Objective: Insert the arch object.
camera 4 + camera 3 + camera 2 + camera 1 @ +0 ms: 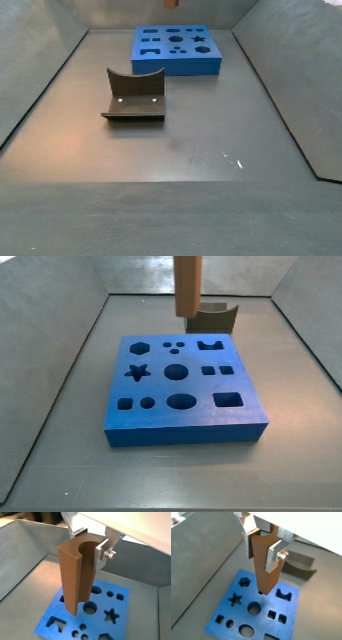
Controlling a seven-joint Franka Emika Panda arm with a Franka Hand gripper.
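Note:
My gripper is shut on the arch object, a long orange-brown bar with a half-round groove down one face, which shows best in a wrist view. The bar hangs upright, gripped at its upper end by the silver fingers. Its lower end hovers over the blue board, near the arch-shaped hole. In a side view the bar stands above the board's far edge, with the gripper cut off by the frame. The arch-shaped hole is at the board's far right.
The dark fixture stands on the floor just behind the board, and it shows alone in mid-floor in a side view. Grey sloping walls enclose the floor. The board holds several other shaped holes.

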